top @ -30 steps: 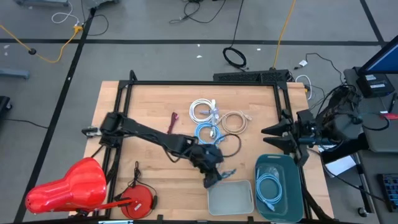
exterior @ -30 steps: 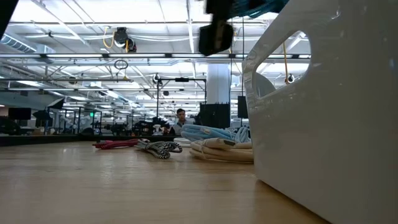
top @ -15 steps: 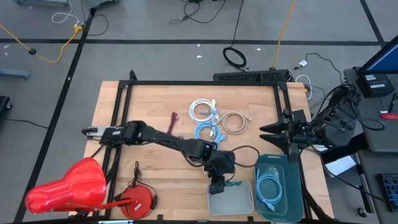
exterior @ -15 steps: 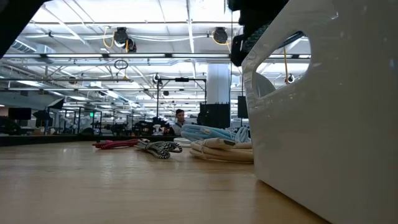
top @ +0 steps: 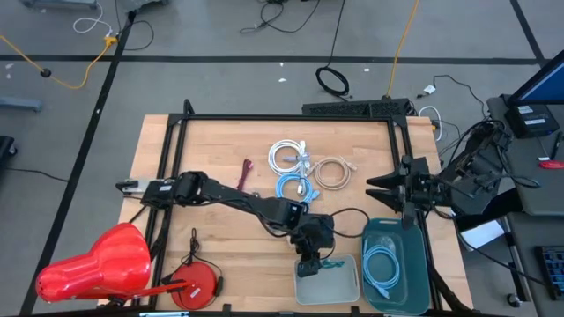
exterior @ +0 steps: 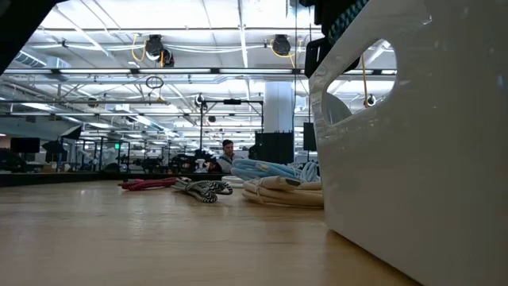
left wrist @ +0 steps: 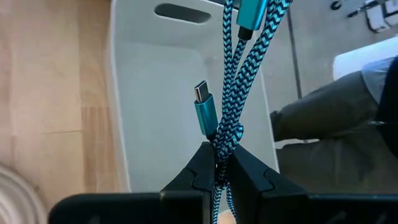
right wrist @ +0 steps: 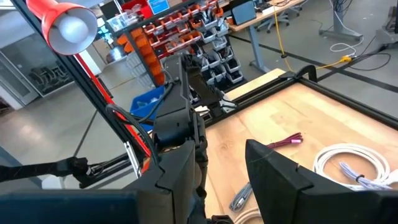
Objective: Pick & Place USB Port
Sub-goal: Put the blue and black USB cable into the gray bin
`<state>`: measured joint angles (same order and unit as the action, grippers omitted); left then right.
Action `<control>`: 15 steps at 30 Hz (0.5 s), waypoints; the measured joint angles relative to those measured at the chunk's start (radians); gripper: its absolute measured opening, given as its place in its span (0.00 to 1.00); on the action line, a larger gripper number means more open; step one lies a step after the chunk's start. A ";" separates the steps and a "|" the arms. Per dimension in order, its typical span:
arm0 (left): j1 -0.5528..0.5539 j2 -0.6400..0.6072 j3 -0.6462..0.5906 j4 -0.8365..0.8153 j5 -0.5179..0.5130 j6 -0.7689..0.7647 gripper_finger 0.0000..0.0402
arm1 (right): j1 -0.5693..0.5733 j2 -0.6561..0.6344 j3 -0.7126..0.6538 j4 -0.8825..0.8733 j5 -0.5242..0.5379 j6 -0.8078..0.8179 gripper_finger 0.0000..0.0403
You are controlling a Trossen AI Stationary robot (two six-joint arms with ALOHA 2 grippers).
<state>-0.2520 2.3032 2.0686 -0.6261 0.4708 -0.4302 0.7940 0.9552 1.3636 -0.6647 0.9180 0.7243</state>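
Item, nearest: white bin [top: 327, 280] at the front edge of the surface [top: 211, 150], empty inside as far as I can see. I have the left gripper [left wrist: 219, 163] clenched on a teal braided USB-C cable [left wrist: 239, 74] directly above that bin's open mouth; the strands run out from between the fingers and the free plug [left wrist: 206, 112] hangs over the bin floor.

Step in hand, as I judge it: the drop. To do it well I want the whole bundle inside the bin walls before I let go, since a loop draped over the rim could drag the cable back out. I would lower a little and centre it away from the near wall.

Item, beside: teal bin [top: 393, 264] touching the white one, already holding a coiled light-blue cable [top: 381, 266].

Item, further: right gripper [top: 381, 192], parked inside the surface's right edge above the teal bin, fingers spread, carrying nothing.

Item, farthest: coiled cables [top: 305, 167] in white, blue and cream mid-surface, a small magenta cable [top: 244, 173] beside them.
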 joint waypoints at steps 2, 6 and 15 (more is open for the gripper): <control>0.000 0.000 0.000 0.000 0.004 -0.001 0.06 | 0.000 0.003 0.000 0.000 0.000 0.000 0.33; 0.000 0.000 0.000 0.003 0.004 -0.002 0.09 | 0.000 0.003 0.000 0.000 0.001 0.001 0.33; 0.000 0.000 0.000 0.032 0.002 -0.001 0.04 | 0.000 0.004 0.000 0.001 0.001 0.001 0.33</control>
<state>-0.2522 2.3030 2.0682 -0.5945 0.4730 -0.4311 0.7940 0.9589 1.3636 -0.6640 0.9188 0.7250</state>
